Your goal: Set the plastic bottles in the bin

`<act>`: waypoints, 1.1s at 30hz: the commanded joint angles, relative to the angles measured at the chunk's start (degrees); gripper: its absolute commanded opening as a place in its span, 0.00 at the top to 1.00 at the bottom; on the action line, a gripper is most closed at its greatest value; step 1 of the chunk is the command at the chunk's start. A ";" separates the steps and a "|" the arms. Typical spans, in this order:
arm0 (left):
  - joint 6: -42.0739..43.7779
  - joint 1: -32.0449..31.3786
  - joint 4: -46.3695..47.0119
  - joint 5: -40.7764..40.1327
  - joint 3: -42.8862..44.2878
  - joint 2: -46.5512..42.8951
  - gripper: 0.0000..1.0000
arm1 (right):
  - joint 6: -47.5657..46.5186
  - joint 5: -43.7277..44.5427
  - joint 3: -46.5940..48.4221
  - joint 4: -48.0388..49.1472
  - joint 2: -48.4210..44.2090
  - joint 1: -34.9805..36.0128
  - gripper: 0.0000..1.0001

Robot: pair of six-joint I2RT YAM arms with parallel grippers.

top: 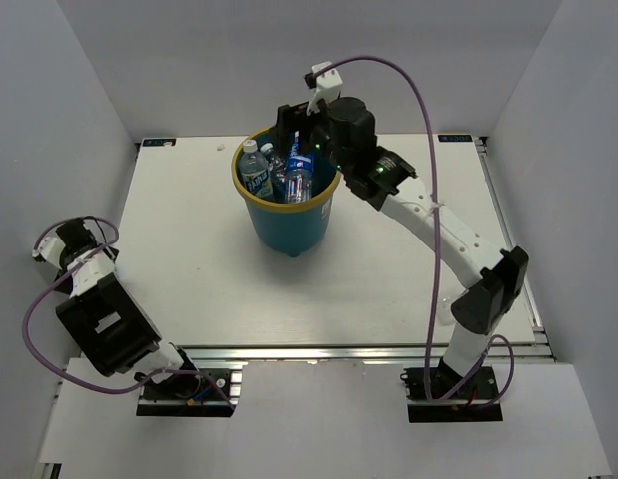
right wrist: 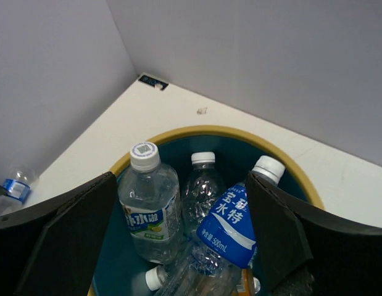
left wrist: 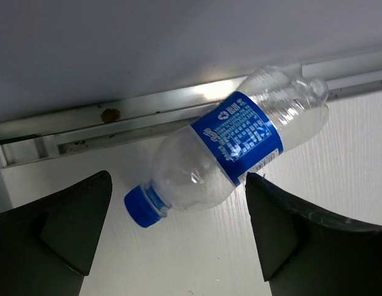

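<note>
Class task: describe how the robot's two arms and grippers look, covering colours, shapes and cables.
Both the left arm and right arm mix white links with bulky black joint housings. A purple cable loops along each. Small green lights glow on the right arm. The left gripper and right gripper have broad, matte black, wedge-shaped fingers.

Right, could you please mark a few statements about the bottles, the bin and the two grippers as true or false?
1. The bin stands upright on the table. True.
2. The bin is empty. False: several bottles sit inside.
3. The blue-capped bottle stands upright. False: it lies on its side.
4. The right gripper is open above the bin. True.
5. The left gripper is shut on the blue-capped bottle. False: it is open, gripping nothing.
</note>
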 commanded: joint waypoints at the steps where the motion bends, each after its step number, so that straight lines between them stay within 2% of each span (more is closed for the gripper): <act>1: 2.88 0.17 3.27 4.60 0.16 1.40 0.02 | -0.31 3.03 -1.20 1.94 -5.94 0.10 0.11; 6: 5.16 0.17 5.20 6.63 -0.71 5.18 0.02 | -1.28 5.66 -8.84 4.65 -13.76 0.01 0.11; 10: 6.66 0.17 9.77 12.16 -3.00 6.77 0.02 | -0.85 7.34 -17.97 7.91 -20.61 -0.43 0.11; 14: 6.40 0.17 8.82 10.16 -2.66 7.91 0.03 | 0.47 6.02 -23.86 8.18 -25.10 -1.04 0.11; 15: 6.66 0.17 8.55 10.41 -2.13 7.91 0.12 | 0.82 5.50 -25.10 8.70 -26.94 -1.30 0.11; 18: 6.05 0.17 9.08 11.90 -2.39 7.13 0.25 | 1.35 5.84 -29.59 10.72 -29.23 -2.09 0.11; 19: 5.61 0.00 9.69 12.52 -2.91 6.25 0.36 | 1.44 6.02 -30.47 10.64 -30.55 -2.36 0.11; 21: 4.82 -0.79 11.45 15.40 -3.27 5.28 0.43 | 3.01 6.89 -33.98 9.68 -32.92 -2.89 0.11; 22: 4.56 -1.49 11.71 15.95 -2.83 4.49 0.52 | 3.98 7.25 -35.56 9.41 -33.89 -3.15 0.11; 26: 3.42 -7.98 9.70 18.05 2.42 2.47 0.59 | 9.17 9.18 -45.84 10.46 -40.56 -6.66 0.11; 29: 1.66 -11.15 9.78 27.08 9.00 0.36 0.62 | 12.94 3.77 -53.23 11.87 -45.58 -13.07 0.11; 30: 1.83 -14.38 9.69 30.16 11.21 -0.34 0.62 | 13.65 2.26 -55.76 11.61 -47.50 -16.57 0.11; 33: 2.96 -23.97 6.36 28.61 22.28 -2.98 0.62 | 16.64 0.66 -60.16 10.47 -50.50 -21.59 0.11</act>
